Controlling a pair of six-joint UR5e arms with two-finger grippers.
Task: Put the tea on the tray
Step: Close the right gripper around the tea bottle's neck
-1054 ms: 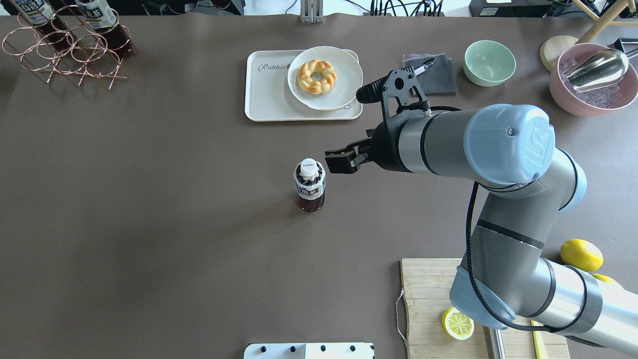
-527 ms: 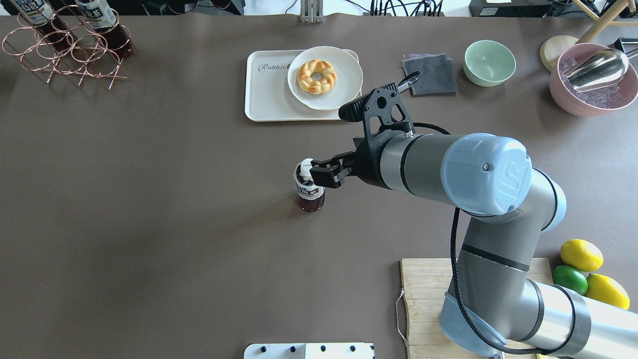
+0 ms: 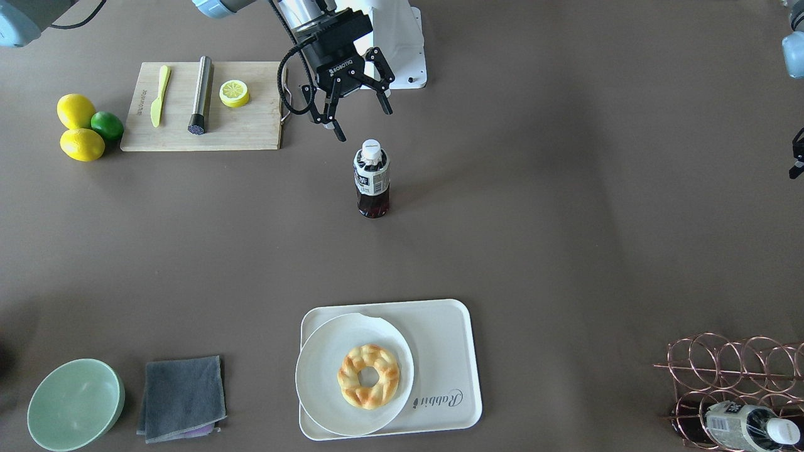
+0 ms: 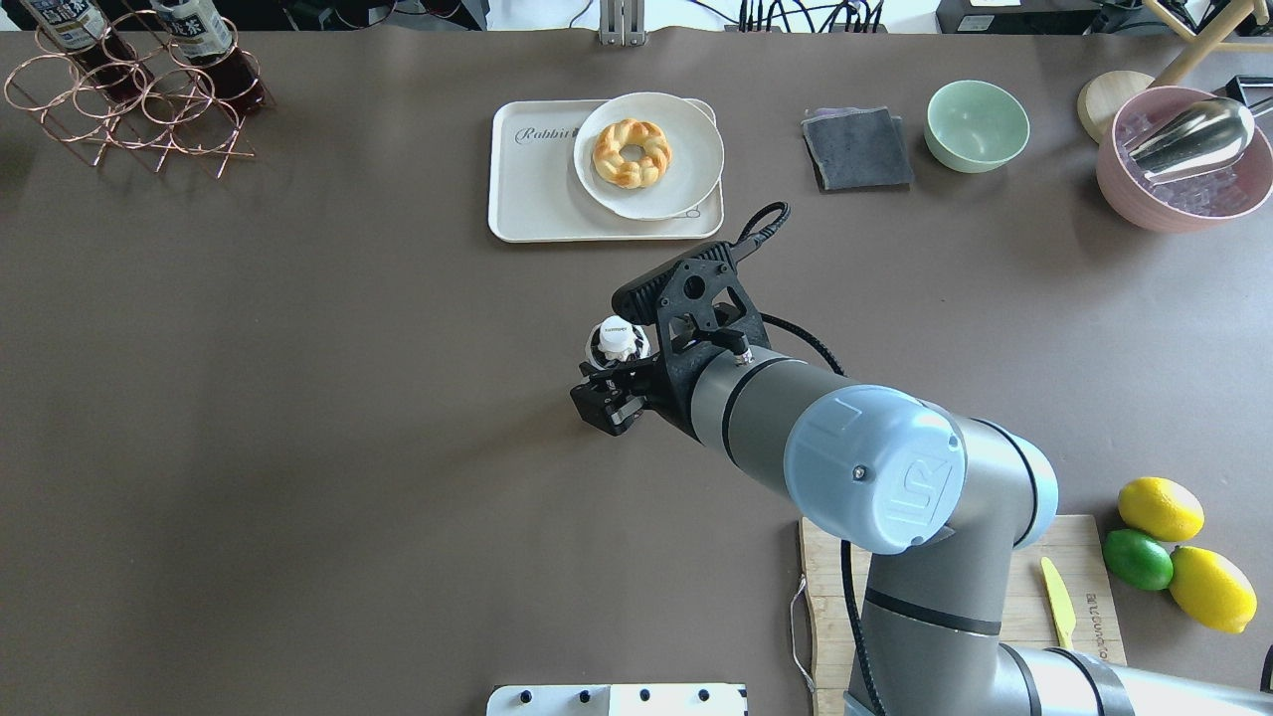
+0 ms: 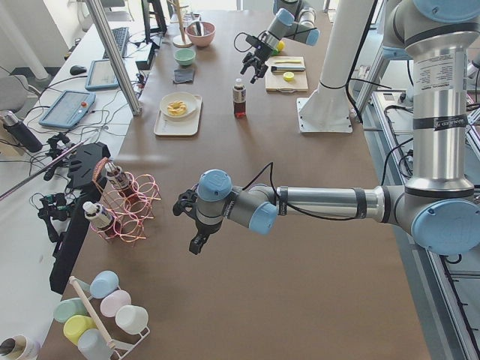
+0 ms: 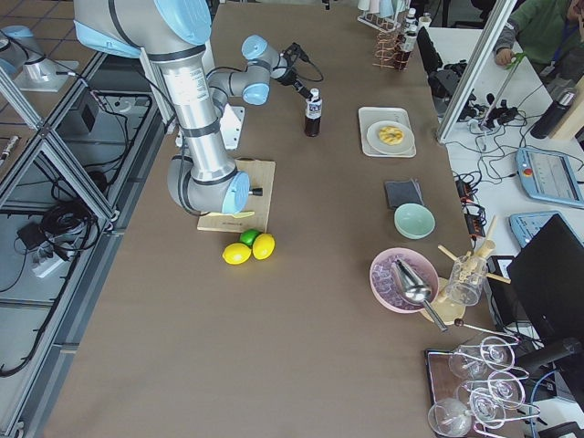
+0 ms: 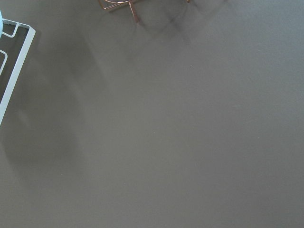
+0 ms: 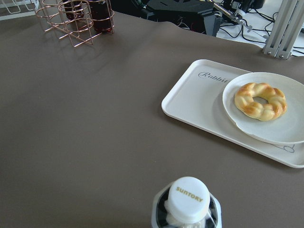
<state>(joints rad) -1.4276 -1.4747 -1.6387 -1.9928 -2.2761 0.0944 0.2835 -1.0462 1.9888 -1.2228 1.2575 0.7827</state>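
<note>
The tea [image 3: 372, 179], a small bottle of dark liquid with a white cap, stands upright mid-table. It also shows in the right wrist view [image 8: 189, 202]; in the overhead view only its cap [image 4: 617, 338] shows. My right gripper [image 3: 365, 125] is open and empty, hanging just on the robot's side of the bottle above cap height, apart from it. In the overhead view the right gripper [image 4: 603, 400] covers the bottle's body. The cream tray [image 4: 532, 189] with "Rabbit" print lies beyond the bottle. My left gripper [image 5: 196, 238] is far off; I cannot tell its state.
A round white plate [image 4: 686, 149] with a braided doughnut [image 4: 631, 151] fills the tray's right part. A copper rack [image 4: 129, 99] with look-alike bottles stands far left. A cutting board [image 3: 245, 125], grey cloth [image 4: 857, 149] and green bowl [image 4: 977, 124] lie on the right.
My right arm has swung from the bottle's right side round to its robot-facing side, the gripper now behind and over the bottle. The bottle has not moved.
</note>
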